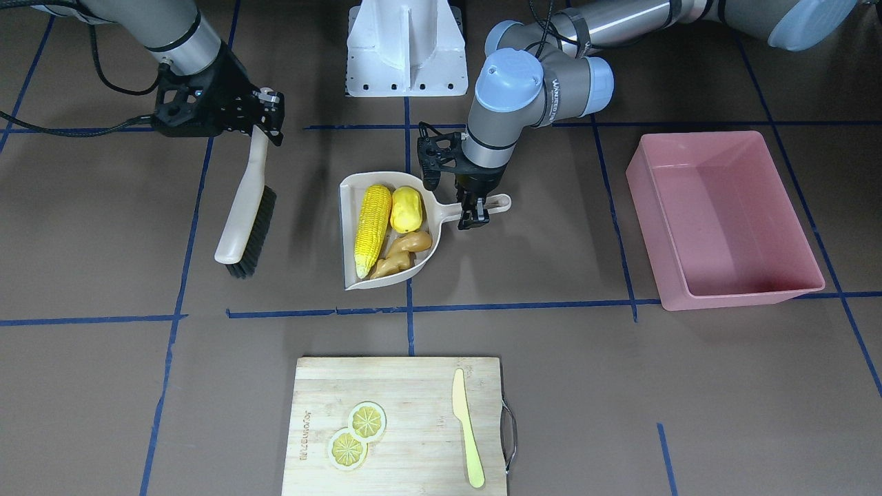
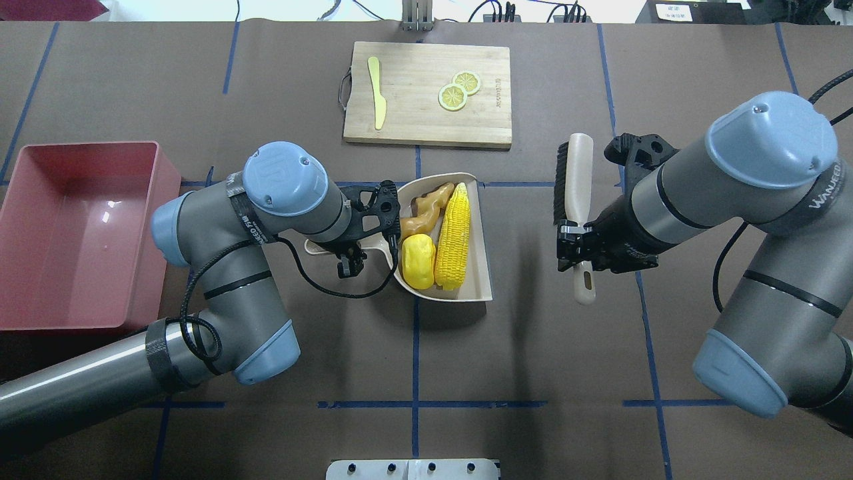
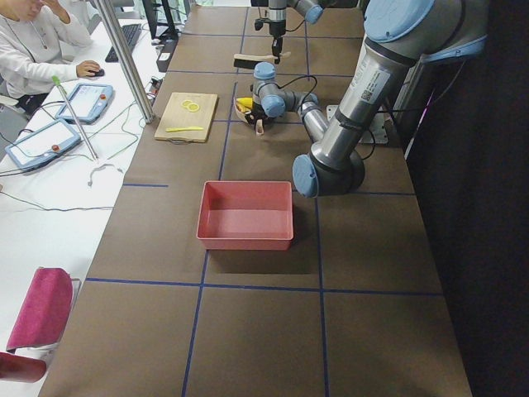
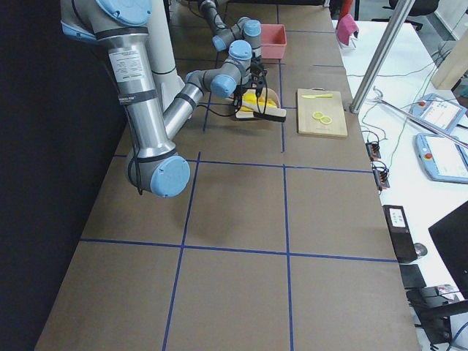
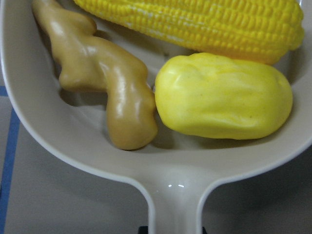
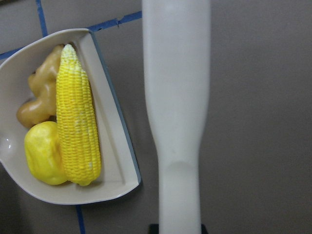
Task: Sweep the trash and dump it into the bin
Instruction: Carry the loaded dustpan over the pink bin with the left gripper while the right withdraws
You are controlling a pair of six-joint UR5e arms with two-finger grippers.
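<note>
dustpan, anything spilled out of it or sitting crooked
Nothing stands out. The corn cob, potato lump and ginger root all lie inside the dustpan, with none spilled beside it. The left hand grips its handle, and the pink bin sits upright and empty.

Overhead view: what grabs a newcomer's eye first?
The beige dustpan at mid-table, loaded with the corn cob, potato-like lump and ginger root, its handle gripped by the left gripper. Next, the right gripper holding the brush beside it, and the empty pink bin on the robot's left.
</note>
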